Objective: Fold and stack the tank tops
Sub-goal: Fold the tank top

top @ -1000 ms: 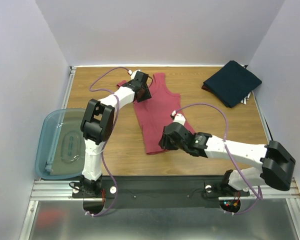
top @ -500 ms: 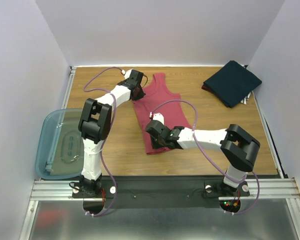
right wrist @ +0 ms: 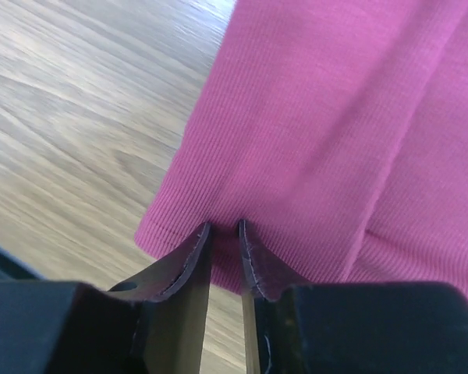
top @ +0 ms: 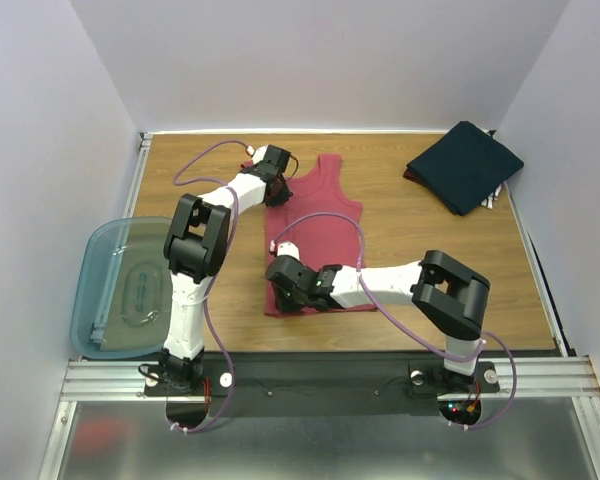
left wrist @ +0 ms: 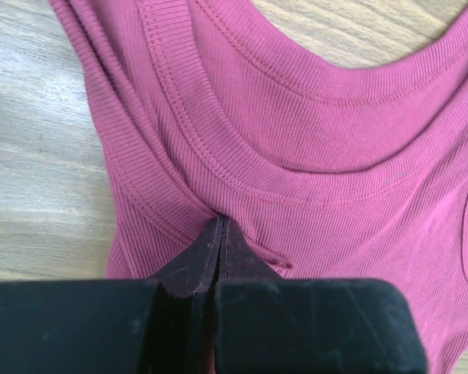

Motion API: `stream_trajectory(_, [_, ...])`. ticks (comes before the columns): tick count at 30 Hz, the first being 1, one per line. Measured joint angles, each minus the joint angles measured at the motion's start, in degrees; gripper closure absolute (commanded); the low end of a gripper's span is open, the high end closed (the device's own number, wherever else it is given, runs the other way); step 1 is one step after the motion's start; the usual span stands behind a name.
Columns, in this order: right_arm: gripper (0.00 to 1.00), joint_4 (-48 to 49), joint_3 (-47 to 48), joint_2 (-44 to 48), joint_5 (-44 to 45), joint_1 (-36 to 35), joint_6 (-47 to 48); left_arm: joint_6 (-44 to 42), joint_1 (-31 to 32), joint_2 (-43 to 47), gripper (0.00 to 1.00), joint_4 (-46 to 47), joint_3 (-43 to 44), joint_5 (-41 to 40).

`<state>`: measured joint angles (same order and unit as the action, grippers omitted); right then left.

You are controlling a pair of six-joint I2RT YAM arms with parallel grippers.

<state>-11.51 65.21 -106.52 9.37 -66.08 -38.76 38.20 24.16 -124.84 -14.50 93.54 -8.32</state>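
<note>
I'm pinching the red top [top: 325, 190], left claw [left wrist: 221, 232] clamped on armhole, right claw [right wrist: 225, 231] on hem, thin bites risking slipping.

We see the spread tank top [top: 320, 225] at the middle of the desk [top: 450, 235], the folded tank top [top: 467, 165] at 2 o'clock, and the bin [top: 90, 268] off the 8 o'clock edge. The left claw [left wrist: 221, 226] pinches the spread top's 11 o'clock shoulder, the right claw [right wrist: 224, 227] its 7 o'clock hem.
</note>
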Motion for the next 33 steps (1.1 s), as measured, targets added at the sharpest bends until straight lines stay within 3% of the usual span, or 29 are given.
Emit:
stream_trajectory(3, [0.65,0.0,1.8,-0.8,-0.6,0.0,-1.2,-0.5,0.0,-0.6,0.94,-0.3,0.9,-0.1])
stream_trajectory(9, [0.51,1.3,6.4,-0.8,-0.6,0.1,-1.7,-2.9,0.0,-2.1,0.74,-0.5,3.4,0.9])
stream_trajectory(14, [0.48,3.0,7.1,1.3,0.0,0.8,-1.5,-5.8,0.0,-2.5,0.61,-1.2,5.9,3.4])
stream_trajectory(20, [0.46,3.9,2.9,11.8,1.5,4.8,-1.1,-7.3,0.0,-2.2,0.58,-0.5,7.8,6.0])
stream_trajectory(26, [0.46,4.8,-3.4,22.6,-0.9,19.9,-1.1,-5.9,0.0,1.6,0.6,-0.1,7.4,8.6])
stream_trajectory(27, [0.48,4.8,-4.2,23.5,-2.6,25.8,-0.8,-5.1,0.0,3.6,0.6,0.5,6.3,9.0])
stream_trajectory(33, [0.53,4.5,-3.1,17.5,-13.3,46.7,0.7,-0.5,3.3,17.4,0.6,5.3,-7.3,8.3])
